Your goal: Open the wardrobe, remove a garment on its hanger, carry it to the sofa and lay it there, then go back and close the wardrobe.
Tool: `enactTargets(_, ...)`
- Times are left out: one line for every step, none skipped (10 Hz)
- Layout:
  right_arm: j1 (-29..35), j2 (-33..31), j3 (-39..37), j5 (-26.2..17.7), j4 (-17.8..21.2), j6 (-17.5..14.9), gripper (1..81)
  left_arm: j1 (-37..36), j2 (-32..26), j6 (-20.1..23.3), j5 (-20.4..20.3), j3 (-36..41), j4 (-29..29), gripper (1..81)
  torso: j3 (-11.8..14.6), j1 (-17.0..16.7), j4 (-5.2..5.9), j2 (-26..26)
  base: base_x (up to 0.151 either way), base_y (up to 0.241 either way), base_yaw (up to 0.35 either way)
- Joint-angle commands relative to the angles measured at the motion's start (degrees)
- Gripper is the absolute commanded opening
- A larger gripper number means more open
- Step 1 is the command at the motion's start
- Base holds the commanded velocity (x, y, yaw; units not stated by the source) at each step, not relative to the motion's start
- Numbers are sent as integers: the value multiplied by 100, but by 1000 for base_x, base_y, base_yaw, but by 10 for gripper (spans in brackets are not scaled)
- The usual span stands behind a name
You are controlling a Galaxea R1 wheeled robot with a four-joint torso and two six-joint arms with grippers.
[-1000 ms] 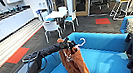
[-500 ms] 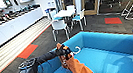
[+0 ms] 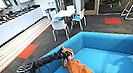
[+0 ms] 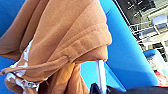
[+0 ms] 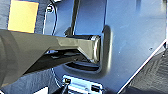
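Your left gripper sits mid-frame, lower centre of the head view, at the end of the black arm that comes in from the lower left. It is clenched on the white hanger of the garment. The burnt-orange hooded sweatshirt hangs from it in a bunched, crumpled mass, with its lower part draped down onto the sofa seat near the bottom centre.

Left wrist view: the sweatshirt is thick, soft fleece-like knit with a ribbed seam band and folded hood. There are white patches of print low at the frame's left. A thin white hanger stem comes out from under the fabric toward the gripper.

The sofa is smooth bright turquoise upholstery, with a low back and rounded arms. The seat cushion is flat and lighter blue. It spans the lower right half of the head view.

Right gripper: you get the right wrist view of a dark blue-grey panel and a grey bar. I can't tell the jaw state there.

Behind the sofa, upper centre: a white table with white chairs with teal seats. A long white counter runs along the upper left. The floor is dark carpet with orange-red floor patches, plus a pale striped strip on the left.
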Motion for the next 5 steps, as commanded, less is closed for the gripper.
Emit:
enactTargets(1, 48, 17, -352, -19, -6, 811, -809, -508, 29, -53, 81, 82, 10, 0, 0, 0, 0, 0, 0, 0)
enactTargets(10, 66, -10, -352, -19, -6, 811, -695, -754, 29, -53, 90, 82, 10, 0, 0, 0, 0, 0, 0, 0)
enactTargets(19, 92, -19, -361, -11, -6, 811, -590, -983, 38, -53, 90, 82, 10, 0, 0, 0, 0, 0, 0, 0)
enactTargets(19, 101, -19, -361, -19, -15, 811, -475, -1185, 38, -71, 90, 82, 10, 0, 0, 0, 0, 0, 0, 0)
enactTargets(19, 110, -19, -361, -19, -24, 811, -396, -1352, 47, -71, 90, 82, 10, 0, 0, 0, 0, 0, 0, 0)
